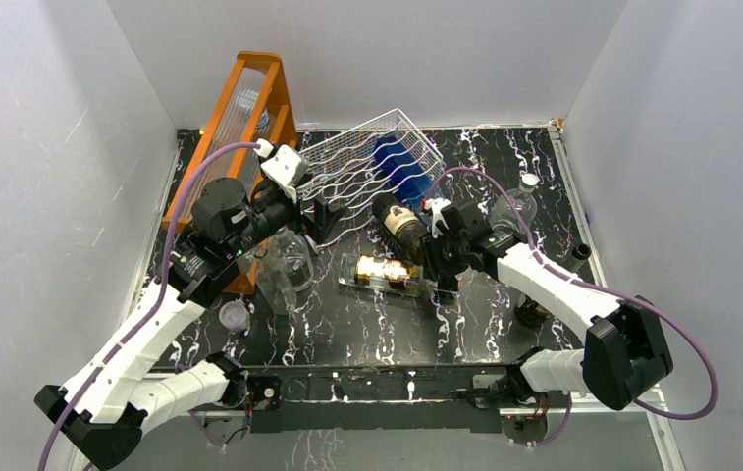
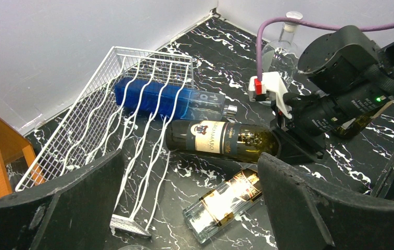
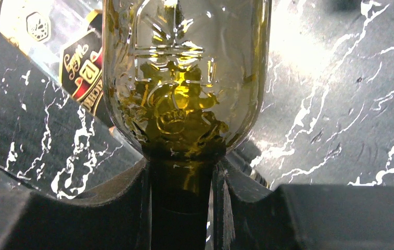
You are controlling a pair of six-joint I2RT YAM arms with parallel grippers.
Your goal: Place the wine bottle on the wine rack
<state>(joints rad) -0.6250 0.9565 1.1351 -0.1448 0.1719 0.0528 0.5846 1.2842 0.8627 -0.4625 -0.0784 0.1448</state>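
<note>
Far-left corner of the table [image 1: 347, 329]: we see one tall orange frame [image 1: 247, 108] standing against the wall. In front of it, along the left edge, there are two clear glass jars [image 1: 284, 267] and, closer to the near edge, one small clear cup [image 1: 235, 316].

Just past the jars the left gripper [image 1: 325, 222] hangs with its jaws wide apart and nothing between them, right at the near-left end of the wine rack [image 1: 352, 167]. That's one rack, white wire, at the middle of the far edge. One blue bottle [image 1: 401, 162] lies in its right-hand rows, so that side is taken. The left rows are bare wire.

Now the wine bottle [image 1: 398, 224]: dark green, cream label, on its side just near-right of the rack, base up against the nearest wire rows. Whether it touches them, we cannot tell. The right gripper [image 3: 182, 179] is clamped on its neck.

Below it, toward the near edge, one flat clear bottle with a gold-and-black label [image 1: 382, 273] lies on the table. Near the far-right corner, one clear bottle with a white cap [image 1: 516, 204] stands beside the right arm. That's four bottles we can count, and a dark shape under the right forearm is too hidden to name.
</note>
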